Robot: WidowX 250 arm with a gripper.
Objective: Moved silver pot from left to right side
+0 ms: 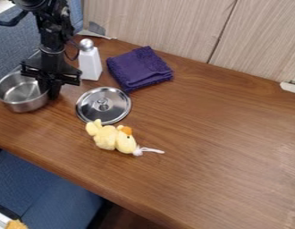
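The silver pot [19,99] stands at the left end of the wooden table, its round opening facing up. My black gripper [49,90] hangs down at the pot's right rim, with its lower part overlapping the rim in the view. Whether it holds the rim cannot be made out. The pot's back edge is partly hidden behind the gripper.
Right of the pot lies a metal lid [103,105], with a yellow plush toy [117,139] in front of it. A white bottle [90,62] and a folded purple cloth [139,69] are behind. A wall [174,27] borders the table's back.
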